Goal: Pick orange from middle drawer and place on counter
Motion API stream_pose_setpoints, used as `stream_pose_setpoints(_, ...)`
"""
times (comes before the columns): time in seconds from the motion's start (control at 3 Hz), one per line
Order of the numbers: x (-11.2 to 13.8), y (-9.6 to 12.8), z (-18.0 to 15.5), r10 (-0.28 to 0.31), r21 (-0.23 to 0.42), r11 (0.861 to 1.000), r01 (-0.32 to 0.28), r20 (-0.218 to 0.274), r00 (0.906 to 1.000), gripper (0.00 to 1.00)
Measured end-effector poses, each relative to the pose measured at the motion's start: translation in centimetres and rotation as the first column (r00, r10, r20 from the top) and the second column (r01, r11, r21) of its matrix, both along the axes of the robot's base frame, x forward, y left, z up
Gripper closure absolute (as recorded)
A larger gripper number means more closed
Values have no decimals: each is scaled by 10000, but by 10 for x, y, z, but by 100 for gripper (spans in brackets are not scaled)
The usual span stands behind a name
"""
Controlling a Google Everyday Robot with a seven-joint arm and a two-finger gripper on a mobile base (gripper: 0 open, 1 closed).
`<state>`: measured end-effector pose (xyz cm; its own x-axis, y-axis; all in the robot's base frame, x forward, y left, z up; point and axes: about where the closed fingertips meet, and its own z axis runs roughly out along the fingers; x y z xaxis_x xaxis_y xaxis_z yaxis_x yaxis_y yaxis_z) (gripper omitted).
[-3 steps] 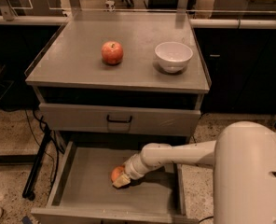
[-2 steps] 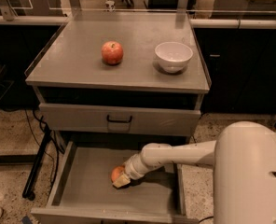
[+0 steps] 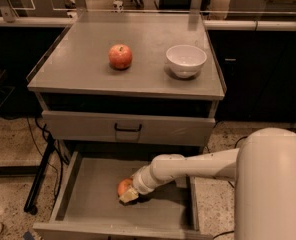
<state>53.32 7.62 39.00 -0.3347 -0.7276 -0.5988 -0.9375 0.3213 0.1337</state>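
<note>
The orange (image 3: 123, 186) lies on the floor of the open middle drawer (image 3: 90, 204), near its centre. My gripper (image 3: 129, 193) reaches down into the drawer from the right at the end of the white arm (image 3: 188, 168). It is right against the orange, covering its right and lower side. The counter (image 3: 83, 66) is the grey top of the cabinet above the drawer.
A red-yellow apple (image 3: 120, 56) and a white bowl (image 3: 186, 60) stand on the counter. A shut drawer front with a black handle (image 3: 127, 129) sits above the open drawer. My white body (image 3: 273, 189) fills the lower right. Cables and a black stand leg (image 3: 40, 174) are on the floor at the left.
</note>
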Motion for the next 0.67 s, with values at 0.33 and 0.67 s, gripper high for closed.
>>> stream_pose_setpoints(0.33,-20,2,36,-62,1,10000,62,264,9996,100)
stream_pose_setpoints(0.67,-34,1,69,-96,80,9999,90,771,9970,100)
